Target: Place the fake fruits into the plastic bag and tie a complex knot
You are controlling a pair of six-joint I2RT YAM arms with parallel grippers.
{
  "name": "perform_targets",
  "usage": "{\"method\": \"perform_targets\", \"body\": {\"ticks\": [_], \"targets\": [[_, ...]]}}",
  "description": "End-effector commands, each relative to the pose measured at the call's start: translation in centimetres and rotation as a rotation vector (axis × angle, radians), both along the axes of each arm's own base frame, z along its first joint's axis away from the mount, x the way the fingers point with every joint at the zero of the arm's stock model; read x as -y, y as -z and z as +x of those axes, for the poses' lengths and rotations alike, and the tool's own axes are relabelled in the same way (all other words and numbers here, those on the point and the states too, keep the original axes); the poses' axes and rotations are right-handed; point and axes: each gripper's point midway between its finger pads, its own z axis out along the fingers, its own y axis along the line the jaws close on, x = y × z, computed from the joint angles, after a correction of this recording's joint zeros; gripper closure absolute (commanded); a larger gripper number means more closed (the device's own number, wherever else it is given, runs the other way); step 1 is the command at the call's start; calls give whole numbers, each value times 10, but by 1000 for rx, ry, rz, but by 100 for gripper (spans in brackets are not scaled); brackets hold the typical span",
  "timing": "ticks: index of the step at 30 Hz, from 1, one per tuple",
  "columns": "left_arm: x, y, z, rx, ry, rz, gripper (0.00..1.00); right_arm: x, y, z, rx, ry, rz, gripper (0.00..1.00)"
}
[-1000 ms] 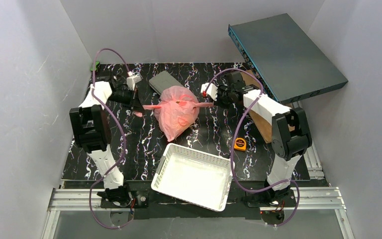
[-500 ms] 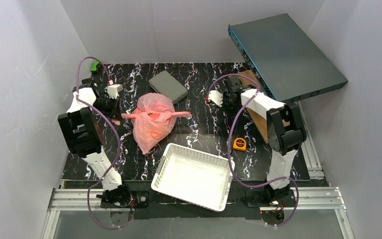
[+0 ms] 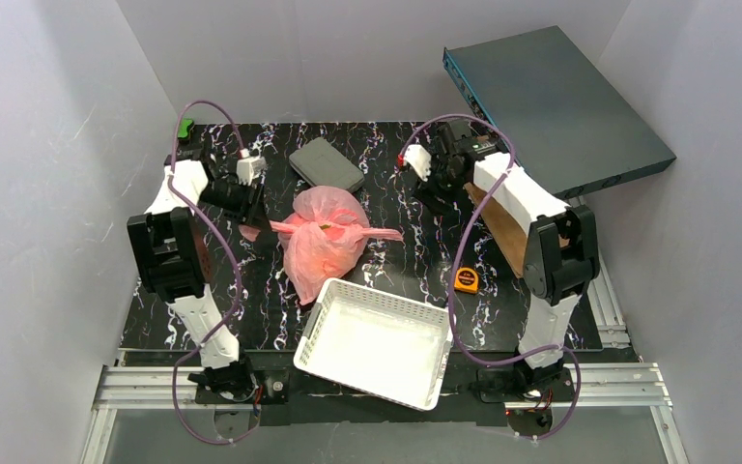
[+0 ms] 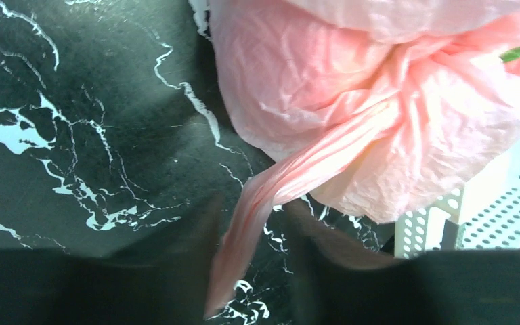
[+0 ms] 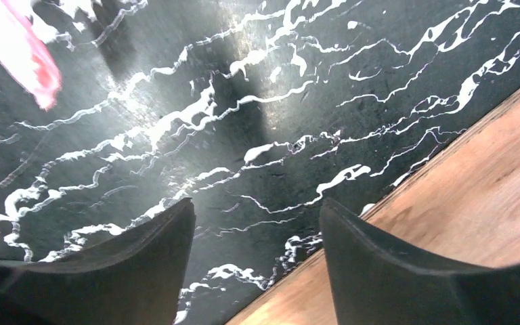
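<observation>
The pink plastic bag [image 3: 324, 253] lies bunched on the black marble table [image 3: 396, 266], just behind the white basket. Its knot [image 3: 325, 227] sits on top, with thin pink strips sticking out left and right. The fake fruits are hidden inside; only a green tip [image 4: 518, 52] shows. My left gripper [image 3: 256, 220] is at the left strip's end. In the left wrist view that strip [image 4: 271, 196] runs loose between the parted fingers of the left gripper [image 4: 254, 237]. My right gripper [image 3: 427, 191] is open and empty, away from the bag. In its wrist view the right gripper [image 5: 257, 223] hangs over bare table beside a wooden board [image 5: 474, 203].
A white lattice basket [image 3: 377, 343] stands at the front centre, touching the bag. A tape measure [image 3: 466, 280] lies right of it. A grey pad [image 3: 326, 166] lies behind the bag. A dark flat box [image 3: 556, 106] leans at the back right over the wooden board [image 3: 502, 232].
Both grippers went from shut on the bag's strips to open. The right gripper let go first and drew back to the right. The bag slid left, then partway back.
</observation>
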Motion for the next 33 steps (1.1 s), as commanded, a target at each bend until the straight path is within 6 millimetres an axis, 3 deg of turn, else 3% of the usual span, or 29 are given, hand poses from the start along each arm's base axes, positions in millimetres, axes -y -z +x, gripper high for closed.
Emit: {"method": "perform_targets", "body": {"ticks": [1,2,3,12,15,18,22,28,33], "targets": [[14,-65,-6,72,-3,-117,33,-19,-69,-12,20,39,171,17],[14,-74,-5,90,-7,-125,9,-23,-79,-13,24,50,203,7],[15,-83,-6,105,-10,-128,2,-27,-90,-14,32,59,236,2],[9,-159,26,244,-164,-108,2,-54,-214,-25,138,130,571,2],[-1,-183,40,266,-254,-86,2,-50,-249,-26,201,197,651,2],[-13,-201,49,255,-365,-102,2,-41,-270,-32,226,254,712,2],[-32,-213,51,236,-496,-104,2,-17,-269,-39,226,349,740,2],[-43,-196,32,182,-579,-25,2,14,-247,-76,230,422,733,2],[-43,-180,12,129,-628,8,2,26,-236,-113,233,424,735,2]]}}
